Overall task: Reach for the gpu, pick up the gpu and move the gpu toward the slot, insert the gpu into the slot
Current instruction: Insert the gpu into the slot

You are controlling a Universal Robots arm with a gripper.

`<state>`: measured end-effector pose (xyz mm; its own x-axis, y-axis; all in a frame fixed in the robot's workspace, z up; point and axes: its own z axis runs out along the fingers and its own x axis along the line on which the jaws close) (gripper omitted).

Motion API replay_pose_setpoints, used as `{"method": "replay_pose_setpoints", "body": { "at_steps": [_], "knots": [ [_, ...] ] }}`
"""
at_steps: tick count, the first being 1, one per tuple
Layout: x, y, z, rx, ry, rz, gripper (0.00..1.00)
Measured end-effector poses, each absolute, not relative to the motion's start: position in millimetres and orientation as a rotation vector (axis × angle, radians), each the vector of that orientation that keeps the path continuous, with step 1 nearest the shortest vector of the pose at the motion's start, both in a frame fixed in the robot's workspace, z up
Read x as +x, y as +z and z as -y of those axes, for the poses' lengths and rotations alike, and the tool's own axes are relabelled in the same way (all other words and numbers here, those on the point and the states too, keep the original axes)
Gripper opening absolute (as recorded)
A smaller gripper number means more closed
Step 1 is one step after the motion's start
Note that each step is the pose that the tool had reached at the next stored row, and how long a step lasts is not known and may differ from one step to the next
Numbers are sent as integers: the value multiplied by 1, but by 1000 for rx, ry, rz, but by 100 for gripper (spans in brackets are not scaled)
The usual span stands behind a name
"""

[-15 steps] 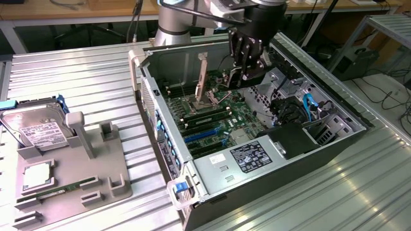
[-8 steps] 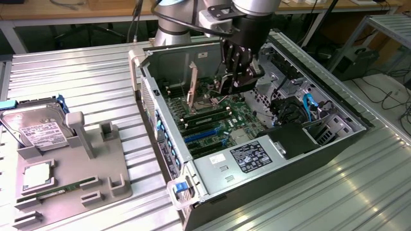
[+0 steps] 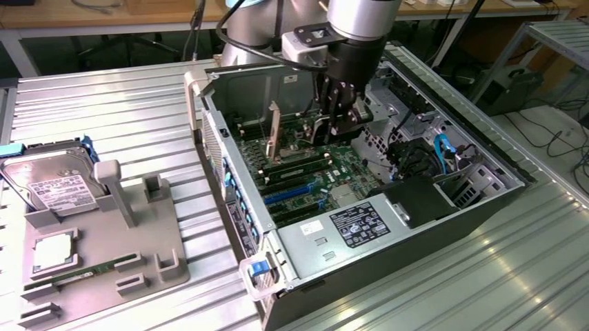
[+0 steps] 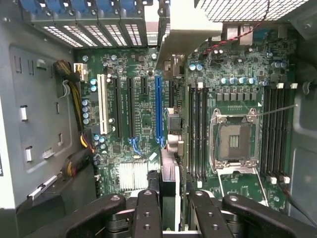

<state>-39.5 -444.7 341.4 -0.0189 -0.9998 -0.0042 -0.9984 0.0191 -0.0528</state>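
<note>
Stage: the card (image 4: pixel 171 134) is already lifted and carried; it hangs edge-on inside the open computer case (image 3: pixel 487 207), over the green board (image 4: pixel 143 124) at its bottom.
Done: reaching and picking up look finished, judging by the grip.
Left: the card is not yet seated; its lower edge sits beside the long blue slot (image 4: pixel 158 109), and I cannot tell whether it touches a slot.
Hand: the hand (image 4: pixel 168 198) is clamped on the card, fingers (image 4: pixel 146 213) pressed to either face of it, the metal end bracket (image 4: pixel 183 34) pointing away toward the case's back wall.
Hand, outside view: the hand (image 3: pixel 333 124) reaches down into the case from above, with the card (image 3: pixel 273 134) seen as a thin upright plate just to the exterior view's left of it.
Arms: one.
Cases: one, lid off, lying on the ribbed metal surface (image 3: pixel 110 117).
Grey holder tray: one (image 3: pixel 101 227), at the exterior view's left, well apart from the case.
Hard drives on tray: one (image 3: pixel 55 186).
Memory sticks on tray: one (image 3: pixel 87 272).
Silver chips on tray: one (image 3: pixel 57 252).
</note>
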Motion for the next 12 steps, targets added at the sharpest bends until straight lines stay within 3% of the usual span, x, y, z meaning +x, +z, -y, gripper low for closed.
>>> {"method": "replay_pose_setpoints", "body": {
  "at_steps": [12],
  "knots": [
    [-54,322,447,-2172,-53,-2213,27]
  ]
}}
